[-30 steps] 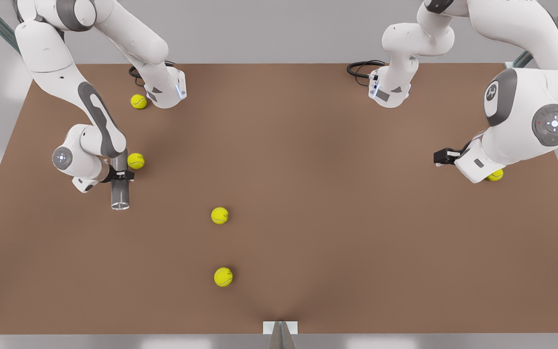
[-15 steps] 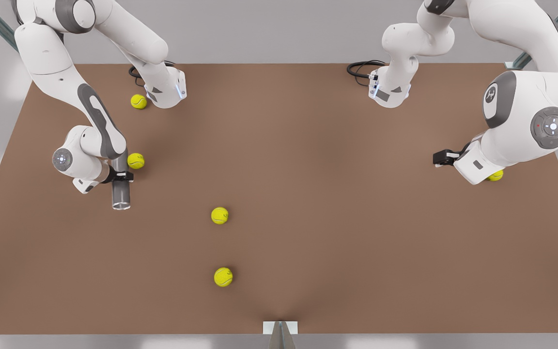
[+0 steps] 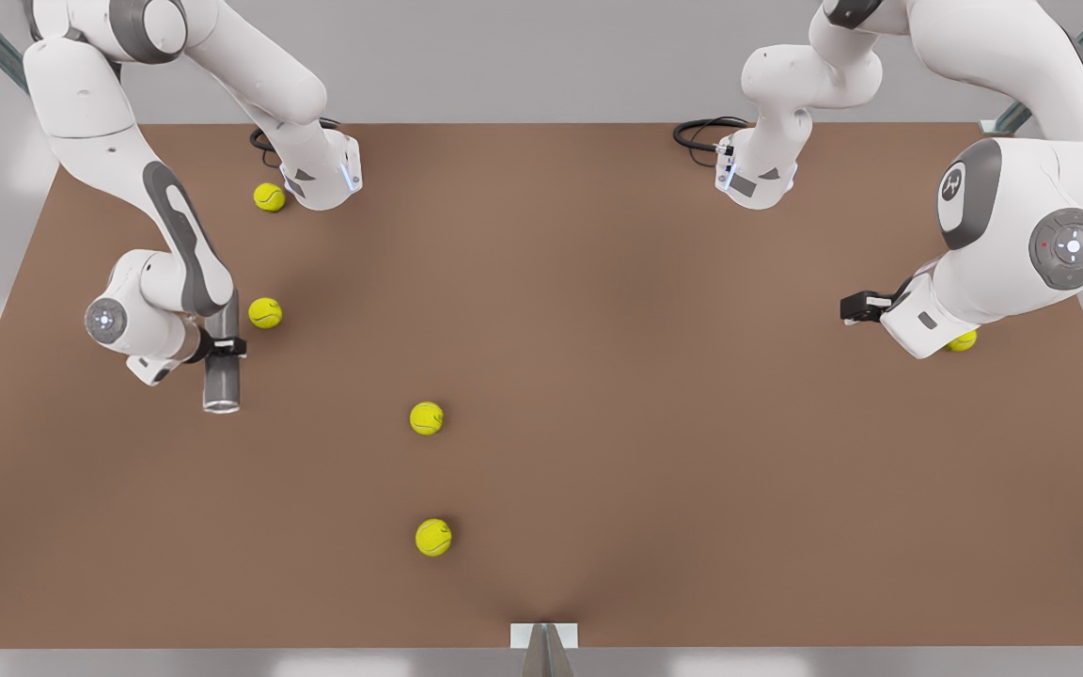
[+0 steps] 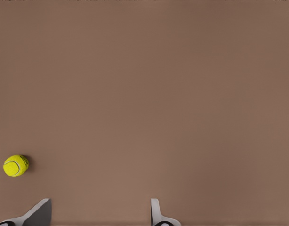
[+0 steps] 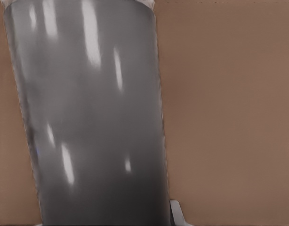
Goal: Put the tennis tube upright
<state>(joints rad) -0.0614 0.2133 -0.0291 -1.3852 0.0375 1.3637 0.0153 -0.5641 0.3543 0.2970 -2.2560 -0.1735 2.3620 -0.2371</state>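
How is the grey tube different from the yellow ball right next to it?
The tennis tube is grey, shiny and long; the tennis ball is yellow-green and round. The tube is clamped in the right gripper; the ball lies loose on the table. The tube has an open, pale-rimmed end; the ball is closed all round. The left gripper waits open at the front view's right.

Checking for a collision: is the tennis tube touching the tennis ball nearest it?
Apart. The front view shows brown table between the tennis tube and the tennis ball.
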